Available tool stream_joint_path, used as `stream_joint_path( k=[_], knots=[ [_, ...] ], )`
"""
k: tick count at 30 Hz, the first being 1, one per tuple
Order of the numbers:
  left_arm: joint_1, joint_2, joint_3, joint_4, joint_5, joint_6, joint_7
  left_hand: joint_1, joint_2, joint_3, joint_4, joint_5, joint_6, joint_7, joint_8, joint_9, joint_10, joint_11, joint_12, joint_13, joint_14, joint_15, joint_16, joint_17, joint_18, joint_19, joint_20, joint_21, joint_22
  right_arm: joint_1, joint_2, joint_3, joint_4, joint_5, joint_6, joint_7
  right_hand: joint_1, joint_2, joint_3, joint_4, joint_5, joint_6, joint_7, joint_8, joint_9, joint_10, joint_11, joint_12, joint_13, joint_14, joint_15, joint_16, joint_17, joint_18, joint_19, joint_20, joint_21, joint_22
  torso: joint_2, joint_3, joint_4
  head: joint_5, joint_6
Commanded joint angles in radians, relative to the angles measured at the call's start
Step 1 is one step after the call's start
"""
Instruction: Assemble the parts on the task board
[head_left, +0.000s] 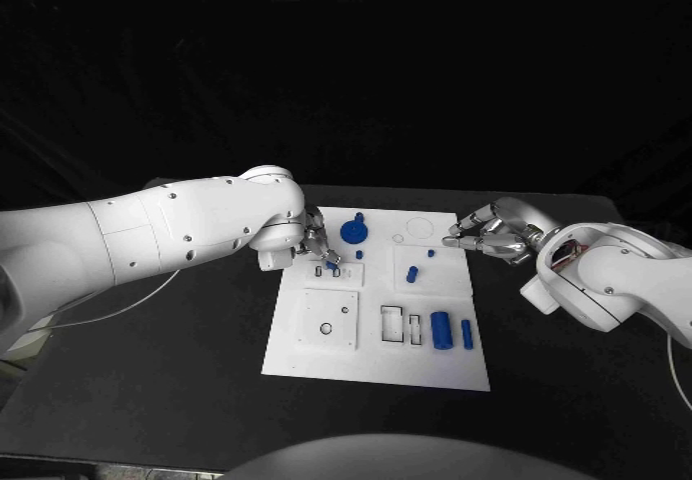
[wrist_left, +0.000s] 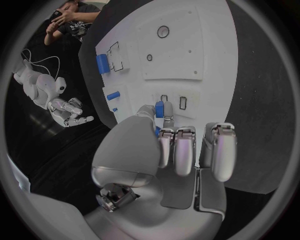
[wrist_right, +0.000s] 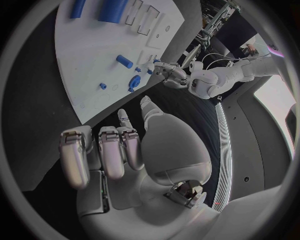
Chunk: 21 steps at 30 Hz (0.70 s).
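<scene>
The white task board (head_left: 375, 355) lies in the middle of the black table. My left hand (head_left: 320, 250) hovers over its far left part and pinches a small blue part (wrist_left: 159, 109) between thumb and finger, just above two small slots (wrist_left: 182, 103). My right hand (head_left: 490, 235) is at the board's far right edge, fingers apart and holding nothing. On the board lie a blue knob (head_left: 356, 234), a short blue peg (head_left: 413, 273) and two blue cylinders (head_left: 441, 329) at the near right. The right wrist view shows the knob (wrist_right: 134, 81) and the peg (wrist_right: 124, 61).
A raised white square with a small hole (head_left: 329, 318) takes up the board's near left. Rectangular cutouts (head_left: 392, 322) sit beside the cylinders, and a round outline (head_left: 420, 228) marks the far right. A thin cable (head_left: 130, 305) trails on the table at the left.
</scene>
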Motion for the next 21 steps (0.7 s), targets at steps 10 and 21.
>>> stream_joint_path(
  k=[10, 21],
  knots=[
    [-0.005, 0.023, -0.001, -0.021, 0.006, 0.056, -0.019, 0.007, 0.003, 0.010, 0.001, 0.006, 0.015, -0.003, 0.002, 0.015, 0.106, -0.004, 0.002, 0.260, 0.106, -0.006, 0.003, 0.263, -0.008, 0.105, -0.006, 0.002, 0.263, -0.002, 0.001, 0.000, 0.002, -0.009, 0.012, 0.000, 0.000, 0.007, -0.002, 0.006, 0.004, 0.007, -0.001, 0.004, 0.001, 0.105, 0.001, -0.003, 0.263, 0.106, 0.006, 0.004, 0.263, -0.007, 0.105, 0.007, 0.004, 0.263, 0.002, 0.0001, -0.0009, 0.002, -0.003],
    [-0.016, 0.026, -0.002, -0.027, -0.010, 0.065, -0.038, 0.007, 0.003, 0.012, 0.001, 0.005, 0.014, -0.002, 0.001, 0.015, 0.106, -0.004, 0.002, 0.260, 0.106, -0.006, 0.003, 0.263, -0.008, 0.105, -0.006, 0.002, 0.263, -0.002, -0.003, 0.000, 0.007, -0.007, 0.014, 0.001, -0.001, 0.007, -0.003, 0.007, 0.004, 0.007, 0.000, 0.004, 0.001, 0.105, 0.002, -0.003, 0.263, 0.106, 0.006, 0.004, 0.263, -0.007, 0.105, 0.007, 0.004, 0.263, 0.001, 0.0000, -0.0001, 0.005, -0.007]
  ],
)
